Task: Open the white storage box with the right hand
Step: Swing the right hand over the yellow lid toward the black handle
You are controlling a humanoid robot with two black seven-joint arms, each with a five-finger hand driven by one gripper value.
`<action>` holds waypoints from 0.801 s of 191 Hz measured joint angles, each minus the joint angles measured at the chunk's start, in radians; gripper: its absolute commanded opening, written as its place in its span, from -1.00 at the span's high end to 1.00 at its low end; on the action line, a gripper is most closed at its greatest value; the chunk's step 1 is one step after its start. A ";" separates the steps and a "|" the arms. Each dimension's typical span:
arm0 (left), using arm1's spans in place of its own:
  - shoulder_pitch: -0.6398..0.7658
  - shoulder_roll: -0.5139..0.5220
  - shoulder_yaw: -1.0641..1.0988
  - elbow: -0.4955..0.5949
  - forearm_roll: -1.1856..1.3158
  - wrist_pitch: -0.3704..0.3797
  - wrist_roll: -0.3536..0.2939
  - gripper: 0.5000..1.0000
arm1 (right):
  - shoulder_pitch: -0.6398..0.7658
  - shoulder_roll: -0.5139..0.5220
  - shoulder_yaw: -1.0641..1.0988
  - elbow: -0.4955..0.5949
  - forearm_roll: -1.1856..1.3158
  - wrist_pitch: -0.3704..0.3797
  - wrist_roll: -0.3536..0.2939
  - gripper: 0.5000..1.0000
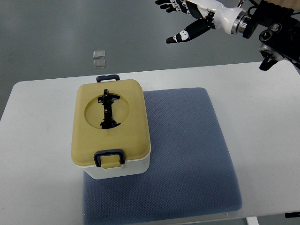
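1. One white storage box (123, 167) is on the table (262, 98); it has a mustard-yellow lid (126, 136) shut flat on top, and only a band of its white body shows below the lid at the near side.
2. The lid has a round sunken area holding a folded black handle (108, 110), and a dark blue latch (109, 158) at the near edge, with a second one (108, 78) at the far edge.
3. With the lid down, nothing inside the box can be seen.
4. The box rests on the left part of a blue-grey mat (187, 150), its left side overhanging the mat's edge.
5. The right hand (187, 18) is in the air, well beyond the box's far right corner, fingers spread and holding nothing.
6. Two small clear squares (99, 58) lie on the floor beyond the box's far end.
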 measured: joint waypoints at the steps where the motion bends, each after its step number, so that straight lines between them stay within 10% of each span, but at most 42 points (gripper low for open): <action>1: 0.000 0.000 0.000 0.000 0.000 0.000 0.000 -1.00 | 0.002 0.002 0.000 0.002 -0.008 0.001 0.000 -0.71; 153: 0.000 0.000 0.000 0.000 0.000 0.000 0.000 -1.00 | 0.263 0.212 -0.233 0.191 -0.348 0.099 0.000 -0.64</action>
